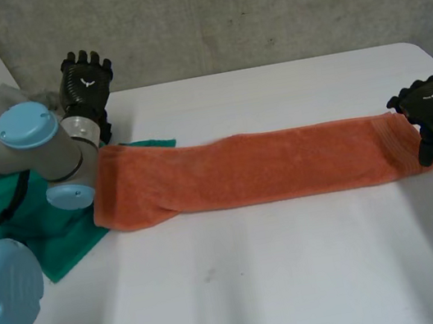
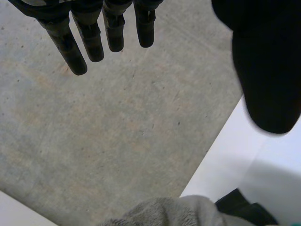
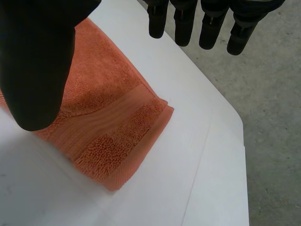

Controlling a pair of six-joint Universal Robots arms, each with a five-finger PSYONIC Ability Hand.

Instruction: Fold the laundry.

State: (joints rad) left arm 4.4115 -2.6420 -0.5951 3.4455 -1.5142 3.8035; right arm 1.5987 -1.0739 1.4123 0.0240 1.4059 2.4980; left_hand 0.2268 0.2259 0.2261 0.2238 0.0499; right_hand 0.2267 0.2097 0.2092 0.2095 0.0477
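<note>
- The right hand (image 1: 431,103) hangs over the right end of the orange towel (image 1: 267,166). Its fingers are straight, its thumb is spread wide, and it grips nothing. If it closes too shallowly there, it may catch only the top layer, and the strip would peel open when lifted.
- The left hand (image 1: 85,82) is raised near the back edge of the table, well apart from the towel. Its fingers are straight and spread, and it is empty. With that end unheld, pulling the right end across could drag the whole strip instead of folding it.
- The towel's left end overlaps a green cloth (image 1: 18,220), which could be dragged along with it.
- The towel lies across the middle of the white table (image 1: 303,280). It is folded lengthwise into a long narrow strip running left to right.
- It is thick, looped terry with a flat woven band near the right end. That end sits near the table's right edge.
</note>
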